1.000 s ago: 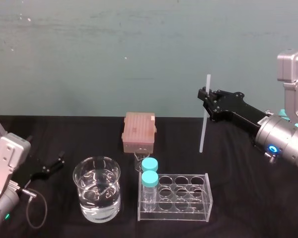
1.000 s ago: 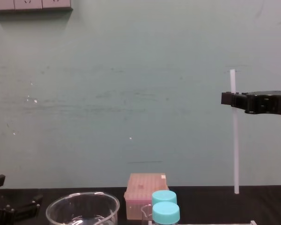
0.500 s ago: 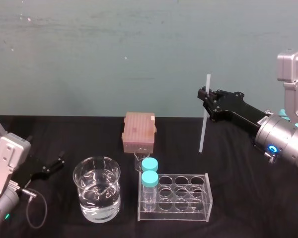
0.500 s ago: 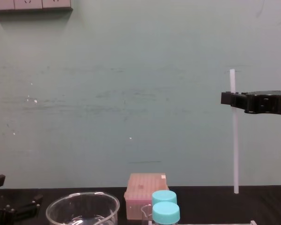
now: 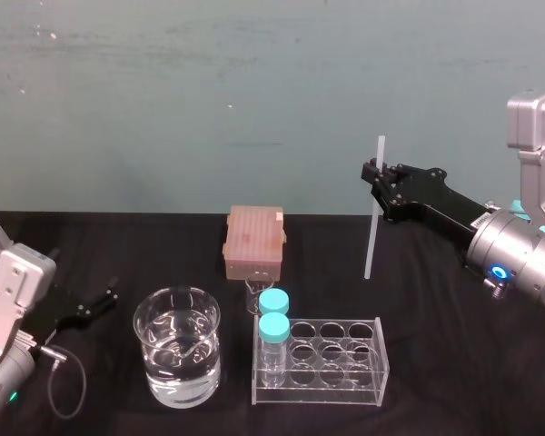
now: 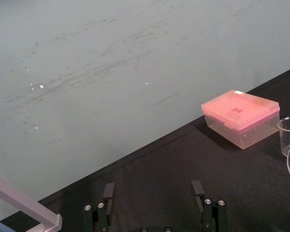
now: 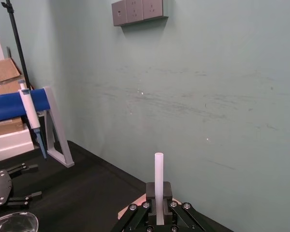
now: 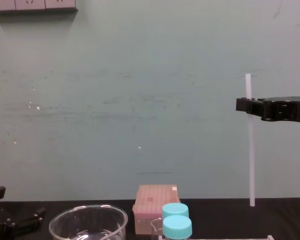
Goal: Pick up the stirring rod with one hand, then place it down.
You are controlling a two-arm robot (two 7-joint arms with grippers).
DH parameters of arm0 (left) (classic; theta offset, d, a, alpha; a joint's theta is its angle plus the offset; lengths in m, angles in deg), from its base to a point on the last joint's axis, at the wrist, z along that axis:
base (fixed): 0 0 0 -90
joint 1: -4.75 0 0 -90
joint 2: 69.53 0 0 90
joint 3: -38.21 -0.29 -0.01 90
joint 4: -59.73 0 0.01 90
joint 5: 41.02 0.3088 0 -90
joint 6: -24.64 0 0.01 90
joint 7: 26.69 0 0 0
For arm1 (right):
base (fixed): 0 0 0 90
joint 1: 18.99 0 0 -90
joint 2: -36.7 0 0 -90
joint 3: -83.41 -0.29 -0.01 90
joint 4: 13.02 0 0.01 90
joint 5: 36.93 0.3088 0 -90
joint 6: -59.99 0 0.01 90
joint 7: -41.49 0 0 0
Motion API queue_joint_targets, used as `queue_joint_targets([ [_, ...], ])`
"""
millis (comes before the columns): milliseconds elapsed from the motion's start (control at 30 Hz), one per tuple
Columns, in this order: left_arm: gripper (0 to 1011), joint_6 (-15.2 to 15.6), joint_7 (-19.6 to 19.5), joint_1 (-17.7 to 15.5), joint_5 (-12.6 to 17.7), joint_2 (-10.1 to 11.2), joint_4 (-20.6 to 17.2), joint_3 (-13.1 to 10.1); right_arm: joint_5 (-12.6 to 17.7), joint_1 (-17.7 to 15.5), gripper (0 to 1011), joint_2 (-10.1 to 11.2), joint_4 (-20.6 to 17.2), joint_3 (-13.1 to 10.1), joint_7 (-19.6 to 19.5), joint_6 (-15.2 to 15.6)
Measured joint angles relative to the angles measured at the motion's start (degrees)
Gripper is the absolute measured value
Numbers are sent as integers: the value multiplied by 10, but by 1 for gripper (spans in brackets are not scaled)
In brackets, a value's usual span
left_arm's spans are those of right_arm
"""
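The stirring rod (image 5: 372, 238) is a long, thin translucent-white stick held upright above the black table at the right rear. My right gripper (image 5: 373, 177) is shut on it near its upper part, and the rod (image 8: 251, 160) hangs down from the gripper (image 8: 249, 105) with its lower end just off the table. From the right wrist the rod's top (image 7: 158, 175) sticks up between the closed fingers. My left gripper (image 5: 106, 298) rests low at the left table edge, open and holding nothing (image 6: 154, 193).
A glass beaker (image 5: 177, 357) with water stands front left. Beside it is a clear rack (image 5: 331, 363) holding two teal-capped bottles (image 5: 273, 326). A pink box (image 5: 253, 240) sits behind them. A blue pipette on a white stand (image 7: 31, 113) is far left.
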Motion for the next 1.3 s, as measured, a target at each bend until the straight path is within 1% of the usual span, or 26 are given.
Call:
queue_joint_targets([
  [1300,1005,0,0,0,0,0,0,0,0,0,72,0,0,0,0,0],
])
